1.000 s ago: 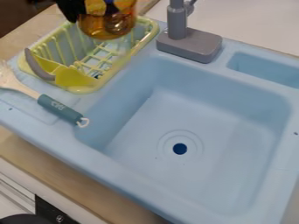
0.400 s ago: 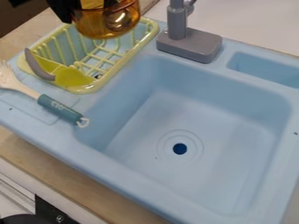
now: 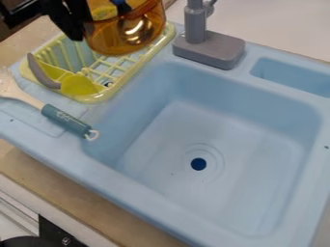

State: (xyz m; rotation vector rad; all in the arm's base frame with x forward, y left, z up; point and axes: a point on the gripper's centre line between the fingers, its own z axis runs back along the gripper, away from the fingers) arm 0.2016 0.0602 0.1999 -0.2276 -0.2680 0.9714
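One amber vessel point(image 3: 116, 41) hangs rounded end down, roughly upright.

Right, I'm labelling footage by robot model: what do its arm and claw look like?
The claw is black, narrowing toward its lower end. The arm part at the upper left is black too, and angular. No cables or markings are discernible.

- A blue sink point(image 3: 122, 185) is set into a wooden counter point(image 3: 71, 198).
- A grey tap point(image 3: 209, 47) is mounted behind the basin.
- A yellow-green rack point(image 3: 133, 72) is placed on the left ledge.
- A teal-handled brush point(image 3: 64, 119) is laid beside it.
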